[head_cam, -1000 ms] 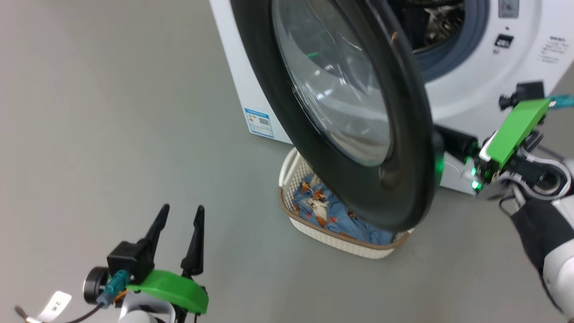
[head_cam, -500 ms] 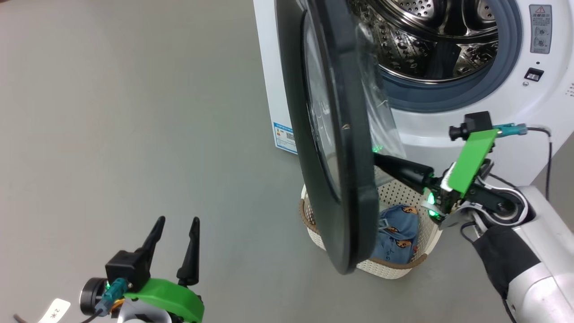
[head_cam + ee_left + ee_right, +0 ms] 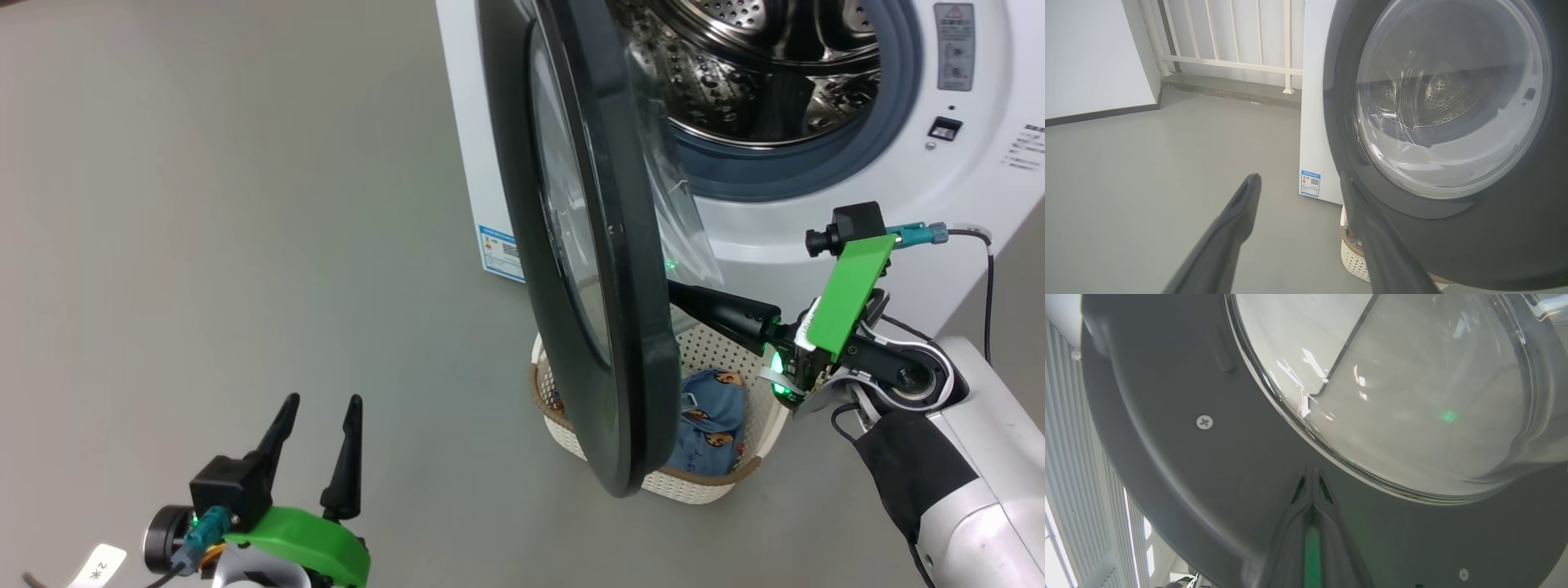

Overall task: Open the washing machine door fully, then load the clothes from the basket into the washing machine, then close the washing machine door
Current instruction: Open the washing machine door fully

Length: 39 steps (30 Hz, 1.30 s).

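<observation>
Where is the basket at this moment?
In the head view, the basket sits on the floor before the washing machine, lower centre-right, partly hidden behind the open washing machine door, holding the clothes.

You've got a plain grey floor (image 3: 204, 204), smooth, evenly lit. Left wrist view: white wall (image 3: 1090, 53) at left w/ dark skirting strip (image 3: 1102, 114) along its base, and white railing bars (image 3: 1229, 36) on a low grey kerb (image 3: 1229, 87). Right wrist view: pale vertical slats (image 3: 1069, 437), w/ bright panes (image 3: 1051, 555) btwn them.
</observation>
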Tool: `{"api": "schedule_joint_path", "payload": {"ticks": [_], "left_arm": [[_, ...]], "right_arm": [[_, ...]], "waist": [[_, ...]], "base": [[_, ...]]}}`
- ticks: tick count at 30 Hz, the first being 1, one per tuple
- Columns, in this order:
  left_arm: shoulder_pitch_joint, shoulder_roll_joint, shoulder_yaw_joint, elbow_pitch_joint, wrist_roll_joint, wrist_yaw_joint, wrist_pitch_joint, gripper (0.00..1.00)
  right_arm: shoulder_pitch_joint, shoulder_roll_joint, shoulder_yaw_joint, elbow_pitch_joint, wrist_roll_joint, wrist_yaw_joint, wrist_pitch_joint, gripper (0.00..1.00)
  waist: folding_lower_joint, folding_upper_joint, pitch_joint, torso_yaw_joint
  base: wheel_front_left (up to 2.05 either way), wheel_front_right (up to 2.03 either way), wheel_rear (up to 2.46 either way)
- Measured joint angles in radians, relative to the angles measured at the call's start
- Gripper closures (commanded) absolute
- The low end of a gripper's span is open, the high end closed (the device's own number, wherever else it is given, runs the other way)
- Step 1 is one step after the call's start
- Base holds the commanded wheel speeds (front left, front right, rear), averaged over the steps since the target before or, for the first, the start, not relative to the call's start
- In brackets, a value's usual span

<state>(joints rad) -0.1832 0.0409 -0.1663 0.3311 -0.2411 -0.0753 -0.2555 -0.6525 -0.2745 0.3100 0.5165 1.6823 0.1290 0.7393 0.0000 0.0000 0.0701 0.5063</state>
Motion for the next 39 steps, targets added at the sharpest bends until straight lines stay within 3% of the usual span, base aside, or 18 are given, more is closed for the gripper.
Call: {"api": "schedule_joint_path", "payload": {"ticks": [7, 8, 10, 11, 12, 22, 39], "left_arm": [[0.0, 0.002, 0.002, 0.001, 0.009, 0.0, 0.0, 0.0], [0.0, 0.003, 0.002, 0.001, 0.009, 0.0, 0.0, 0.0], [0.0, 0.006, 0.005, 0.002, 0.009, 0.0, 0.0, 0.0], [0.0, 0.007, 0.006, 0.002, 0.009, 0.0, 0.0, 0.0], [0.0, 0.007, 0.007, 0.002, 0.009, 0.0, 0.0, 0.0], [0.0, 0.008, 0.023, 0.001, 0.009, 0.002, 0.0, 0.0], [0.012, 0.012, 0.048, -0.008, 0.009, 0.01, 0.0, 0.0]], "right_arm": [[0.008, 0.002, -0.026, -0.025, -0.011, 0.0, -0.018, 1.0], [0.014, 0.002, -0.032, -0.031, -0.017, 0.0, -0.03, 0.92], [0.026, 0.002, -0.039, -0.043, -0.019, 0.0, -0.042, 0.56], [0.031, 0.002, -0.044, -0.052, -0.02, 0.0, -0.048, 0.33], [0.037, 0.002, -0.049, -0.061, -0.024, 0.0, -0.052, 0.0], [0.118, -0.027, -0.044, -0.198, -0.142, 0.0, -0.131, 0.0], [0.259, -0.126, 0.012, -0.366, -0.409, 0.0, -0.523, 0.0]], "waist": [[0.0, 0.0, -0.008, -0.049], [0.0, 0.0, -0.01, -0.057], [0.0, 0.0, -0.013, -0.074], [0.0, 0.0, -0.014, -0.084], [0.0, 0.0, -0.015, -0.093], [0.0, 0.0, -0.026, -0.204], [0.0, 0.0, -0.052, -0.404]], "base": [[0.0, 0.0, 0.0], [0.0, 0.0, 0.0], [0.0, 0.0, 0.0], [0.0, 0.0, 0.0], [0.0, 0.0, 0.0], [0.0, 0.0, 0.0], [0.0, 0.0, 0.0]]}}
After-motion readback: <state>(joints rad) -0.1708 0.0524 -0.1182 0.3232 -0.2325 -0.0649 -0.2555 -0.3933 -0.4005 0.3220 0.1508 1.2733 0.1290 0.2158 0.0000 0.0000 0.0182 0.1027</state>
